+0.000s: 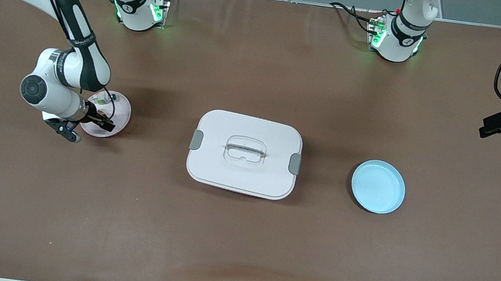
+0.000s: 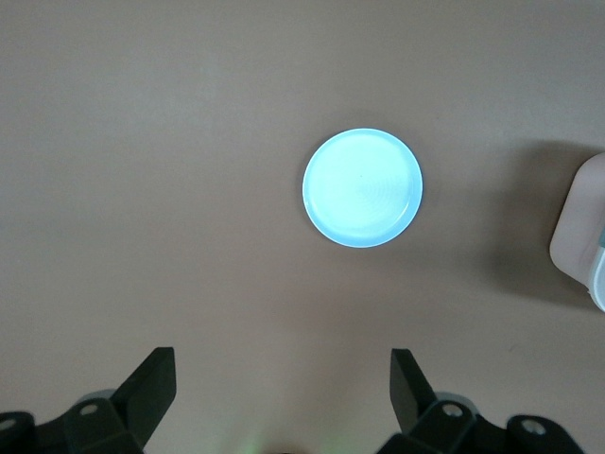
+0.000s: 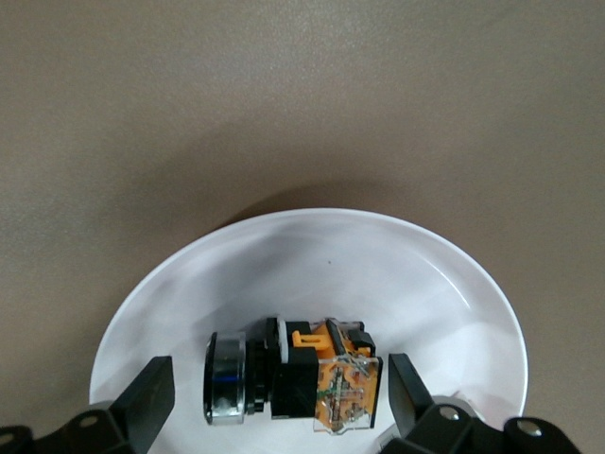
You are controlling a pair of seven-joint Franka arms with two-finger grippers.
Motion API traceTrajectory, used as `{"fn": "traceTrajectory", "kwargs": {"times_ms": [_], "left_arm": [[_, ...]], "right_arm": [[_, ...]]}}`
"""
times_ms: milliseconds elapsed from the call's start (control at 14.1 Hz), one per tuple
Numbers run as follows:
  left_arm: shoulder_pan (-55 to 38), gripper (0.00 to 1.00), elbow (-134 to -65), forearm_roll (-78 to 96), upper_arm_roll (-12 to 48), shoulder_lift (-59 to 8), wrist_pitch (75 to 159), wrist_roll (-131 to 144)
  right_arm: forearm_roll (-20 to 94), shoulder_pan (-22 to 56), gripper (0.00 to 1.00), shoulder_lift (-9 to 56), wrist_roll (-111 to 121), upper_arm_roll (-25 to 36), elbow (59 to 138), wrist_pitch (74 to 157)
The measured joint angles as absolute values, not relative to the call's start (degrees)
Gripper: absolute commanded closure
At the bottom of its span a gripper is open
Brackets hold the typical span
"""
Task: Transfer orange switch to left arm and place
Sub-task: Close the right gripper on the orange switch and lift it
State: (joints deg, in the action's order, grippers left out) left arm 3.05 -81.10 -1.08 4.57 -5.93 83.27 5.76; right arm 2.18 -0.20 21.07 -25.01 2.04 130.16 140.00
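The orange switch (image 3: 302,378), black-bodied with a silver ring and an orange clear-cased end, lies on its side on the pink plate (image 3: 312,265). My right gripper (image 3: 279,402) is open and low over the plate, with one finger on each side of the switch and neither touching it. In the front view the right gripper (image 1: 99,121) covers the switch on the plate (image 1: 122,114). My left gripper (image 1: 486,129) is open and empty, up in the air over the left arm's end of the table; its fingers (image 2: 151,383) frame bare table. The white box (image 1: 245,153) stands mid-table.
A blue plate (image 1: 378,186) lies between the box and the left arm's end, and shows in the left wrist view (image 2: 362,187) with a box corner (image 2: 579,227). A small clear switch with a green part (image 1: 102,100) also lies on the pink plate.
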Motion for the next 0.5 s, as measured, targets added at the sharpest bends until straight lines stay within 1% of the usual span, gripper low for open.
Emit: {"fn": "traceTrajectory", "kwargs": {"times_ms": [214,285,356,427,498], "left_arm": [[3.1,0.00,-81.1,-1.1,4.0,-5.6,83.0,5.8],[3.1,0.00,-81.1,-1.1,3.9,-5.5,83.0,5.8],[3.1,0.00,-81.1,-1.1,3.9,-5.5,83.0,5.8],[3.1,0.00,-81.1,-1.1,3.9,-5.5,83.0,5.8],[3.1,0.00,-81.1,-1.1,3.9,-5.5,83.0,5.8]], "right_arm": [[2.2,-0.2,0.00,21.2,-25.0,2.1,130.2,140.0],[2.2,-0.2,0.08,21.2,-25.0,2.1,130.2,140.0],[2.2,-0.2,0.20,21.3,-25.0,2.1,130.2,140.0],[2.2,-0.2,0.29,21.3,-25.0,2.1,130.2,140.0],[2.2,-0.2,0.41,21.3,-25.0,2.1,130.2,140.0]]}}
